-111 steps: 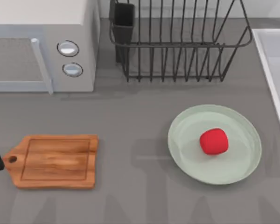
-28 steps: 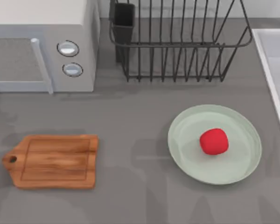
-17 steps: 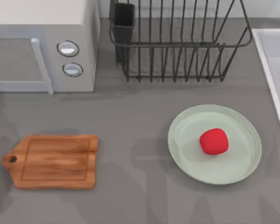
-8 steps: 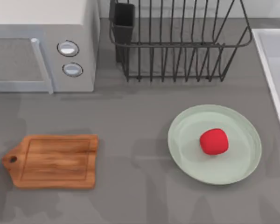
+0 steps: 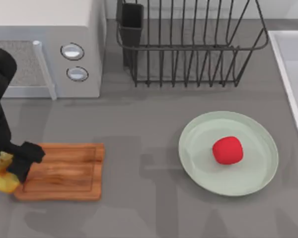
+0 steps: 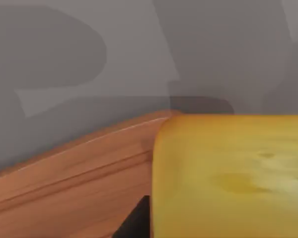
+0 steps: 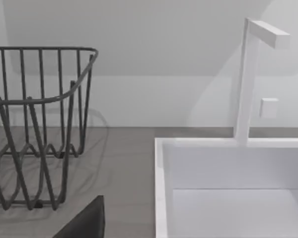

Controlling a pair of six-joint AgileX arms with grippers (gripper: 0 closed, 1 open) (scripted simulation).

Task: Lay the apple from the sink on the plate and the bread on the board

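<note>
Holding the bread (image 5: 2, 179), our left gripper (image 5: 12, 166) is closed on it above the handle end of the board (image 5: 64, 171), at the board's left edge; the left wrist view shows the yellow loaf (image 6: 228, 178) over the wooden rim (image 6: 64, 183). To the right of the board, well apart, the apple (image 5: 227, 149) lies on the plate (image 5: 203, 168). Beyond the board stands the microwave (image 5: 54, 44), with the dish rack (image 5: 188, 49) next to it. Farthest from the board, the sink (image 5: 290, 59) sits past the plate; our right arm faces it (image 7: 228, 198), and we cannot tell its fingers' state.
</note>
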